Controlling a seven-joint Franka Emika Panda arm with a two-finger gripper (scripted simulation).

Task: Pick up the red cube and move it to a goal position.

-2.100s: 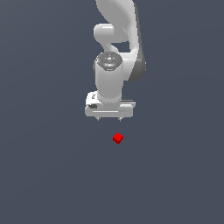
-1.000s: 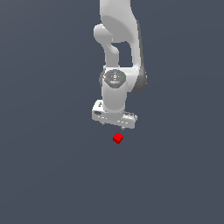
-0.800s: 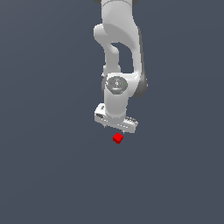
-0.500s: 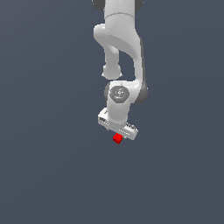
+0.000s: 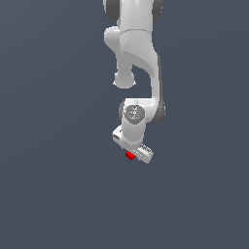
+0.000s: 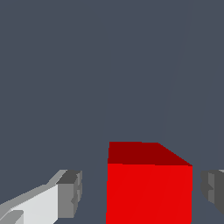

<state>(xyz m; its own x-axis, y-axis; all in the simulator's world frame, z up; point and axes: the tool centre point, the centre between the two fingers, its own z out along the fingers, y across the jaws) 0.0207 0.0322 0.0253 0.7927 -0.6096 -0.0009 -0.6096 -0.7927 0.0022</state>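
Observation:
The red cube (image 5: 130, 155) lies on the dark grey floor, partly covered by the white gripper (image 5: 132, 154) that has come down over it. In the wrist view the red cube (image 6: 148, 186) fills the space between the two fingertips, one grey pad (image 6: 70, 194) on one side and the other pad (image 6: 213, 187) at the frame's edge. There are gaps between each pad and the cube, so the gripper (image 6: 141, 192) is open around it and touches it on neither side.
The white arm (image 5: 136, 53) rises from the gripper to the top of the exterior view. The plain dark grey floor (image 5: 58, 185) lies all around. No other object shows.
The arm has lowered and the gripper has come down from above the cube to around it. The cube has not moved.

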